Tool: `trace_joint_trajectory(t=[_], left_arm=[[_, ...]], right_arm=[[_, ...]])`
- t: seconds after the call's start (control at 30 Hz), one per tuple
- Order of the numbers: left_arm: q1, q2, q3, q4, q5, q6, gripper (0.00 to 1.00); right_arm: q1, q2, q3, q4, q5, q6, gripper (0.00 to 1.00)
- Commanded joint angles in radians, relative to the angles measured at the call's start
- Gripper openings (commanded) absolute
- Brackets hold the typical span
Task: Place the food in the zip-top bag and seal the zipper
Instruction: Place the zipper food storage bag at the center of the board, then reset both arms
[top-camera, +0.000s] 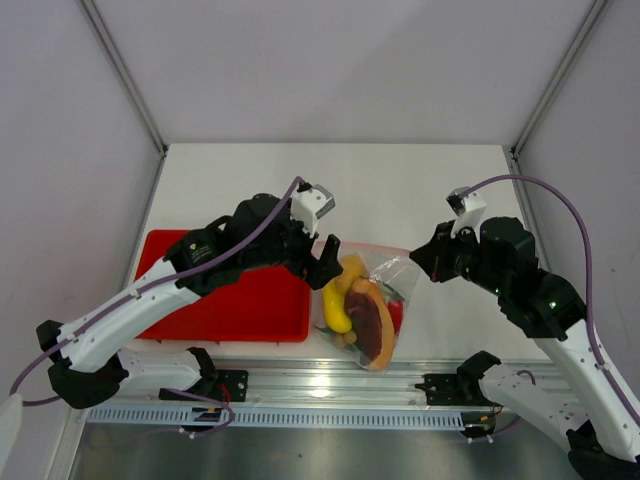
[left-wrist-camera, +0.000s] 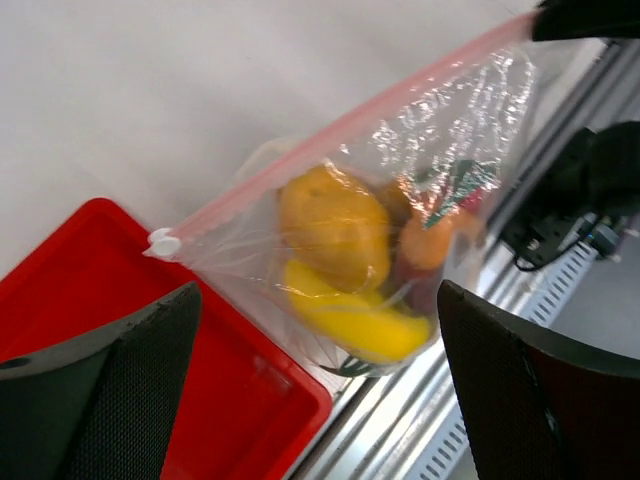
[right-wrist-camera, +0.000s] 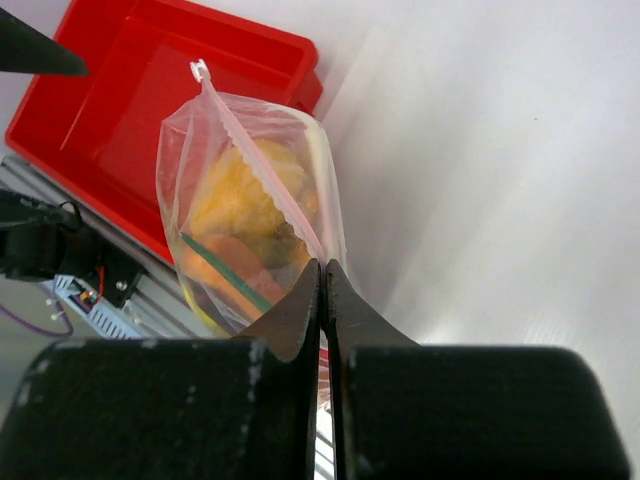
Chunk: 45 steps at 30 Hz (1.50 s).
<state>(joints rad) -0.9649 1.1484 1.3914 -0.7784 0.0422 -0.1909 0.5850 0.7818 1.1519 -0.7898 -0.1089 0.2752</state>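
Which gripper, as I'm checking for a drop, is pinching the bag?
The right gripper: its jaws are shut on a corner of the zip-top bag, while the left gripper stands wide open.

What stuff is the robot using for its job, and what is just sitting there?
Part of the job:
- zip-top bag
- its zipper
- food inside the bag
- right gripper, pinching the bag's corner
- left gripper, open at the bag's other end

Just lying about:
- red tray
- table
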Motion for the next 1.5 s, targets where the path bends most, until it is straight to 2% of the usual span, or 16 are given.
trace_joint_trajectory(t=[0.0, 0.2, 0.37, 0.7, 0.87, 0.93, 0.97, 1.0, 1.07, 1.13, 1.17, 1.3, 1.33, 1.43, 1.47], left_arm=[[0.006, -0.018, 0.046, 0.122, -0.209, 0.001, 0.99], [0.006, -0.101, -0.005, 0.241, -0.153, 0.005, 0.99], [0.005, -0.16, -0.031, 0.24, -0.093, 0.002, 1.0], [0.005, -0.371, -0.262, 0.292, -0.019, -0.079, 1.0], [0.005, -0.472, -0.367, 0.283, 0.002, -0.125, 1.0], [0.006, -0.499, -0.399, 0.278, 0.01, -0.14, 1.0], [0.005, -0.524, -0.42, 0.278, 0.018, -0.157, 1.0], [0.006, -0.533, -0.437, 0.281, 0.022, -0.162, 0.99], [0.006, -0.558, -0.448, 0.262, 0.006, -0.168, 0.99], [0.005, -0.573, -0.453, 0.249, -0.007, -0.176, 0.99], [0.005, -0.59, -0.454, 0.246, -0.007, -0.179, 0.99], [0.006, -0.63, -0.474, 0.237, -0.008, -0.208, 0.99], [0.005, -0.641, -0.497, 0.24, -0.007, -0.226, 1.0], [0.006, -0.696, -0.59, 0.289, 0.016, -0.293, 1.0], [0.005, -0.711, -0.613, 0.329, 0.025, -0.315, 1.0]], right_arm=[[-0.016, 0.022, 0.02, 0.029, 0.061, -0.011, 0.0], [-0.076, 0.076, -0.058, 0.124, 0.107, -0.016, 0.0], [-0.18, 0.157, -0.135, 0.23, 0.155, -0.031, 0.0], [-0.387, 0.263, -0.31, 0.451, 0.189, -0.001, 0.0], [-0.43, 0.372, -0.327, 0.505, 0.152, 0.01, 0.01], [-0.43, 0.395, -0.32, 0.506, 0.15, 0.012, 0.14], [-0.43, 0.405, -0.322, 0.511, 0.15, 0.012, 0.38], [-0.43, 0.407, -0.322, 0.511, 0.153, 0.015, 0.47], [-0.43, 0.413, -0.307, 0.492, 0.178, 0.018, 0.61], [-0.429, 0.407, -0.273, 0.448, 0.207, 0.027, 0.69], [-0.429, 0.387, -0.259, 0.425, 0.233, 0.027, 0.99], [-0.413, 0.297, -0.176, 0.273, 0.264, 0.076, 0.99], [-0.403, 0.272, -0.163, 0.192, 0.261, 0.099, 0.99], [-0.317, 0.163, -0.152, 0.057, 0.252, 0.229, 0.99], [-0.25, 0.136, -0.164, 0.023, 0.264, 0.308, 0.99]])
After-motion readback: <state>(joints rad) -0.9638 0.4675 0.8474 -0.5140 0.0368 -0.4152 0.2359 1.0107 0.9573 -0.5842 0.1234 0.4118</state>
